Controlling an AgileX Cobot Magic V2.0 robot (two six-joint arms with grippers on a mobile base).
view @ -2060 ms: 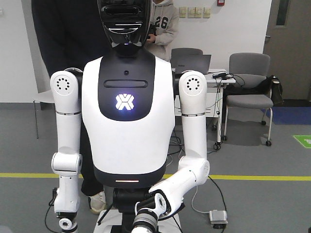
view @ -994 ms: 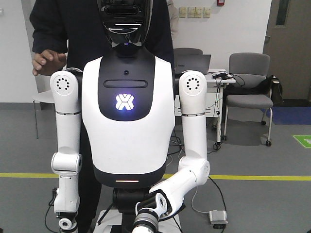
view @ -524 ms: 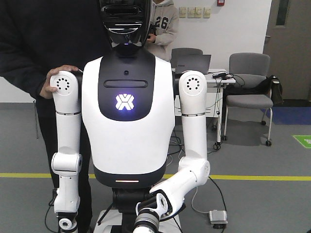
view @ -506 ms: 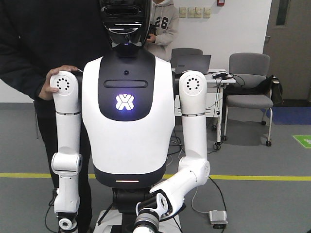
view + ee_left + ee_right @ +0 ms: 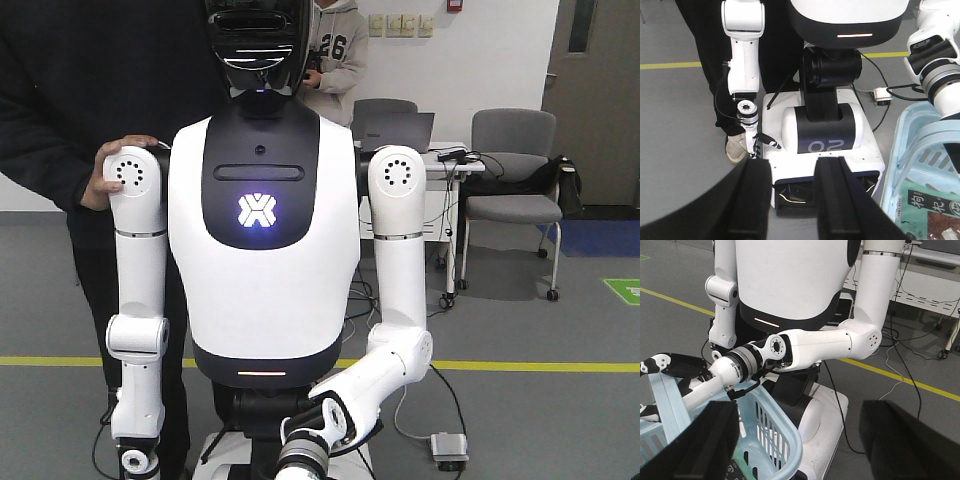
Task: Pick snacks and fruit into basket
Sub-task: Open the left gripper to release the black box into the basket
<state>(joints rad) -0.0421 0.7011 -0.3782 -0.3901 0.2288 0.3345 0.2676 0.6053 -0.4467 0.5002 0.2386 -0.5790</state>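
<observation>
We log the mint-green snack pouch [image 5: 931,206] lying inside the pale-blue basket [image 5: 910,150], printed face up. Just beside the basket, the left tool [image 5: 792,170] has its dark fingers [image 5: 756,200] parted and holds nothing; a white robot base shows through the gap. The right tool [image 5: 795,412] sits over the basket's rim, fingers spread wide to the frame edges, gripping nothing. Beyond the basket stands a white humanoid [image 5: 262,250], one forearm [image 5: 810,347] reaching over the basket. Behind the humanoid, a person in black [image 5: 60,100] rests a hand [image 5: 100,180] on its shoulder.
</observation>
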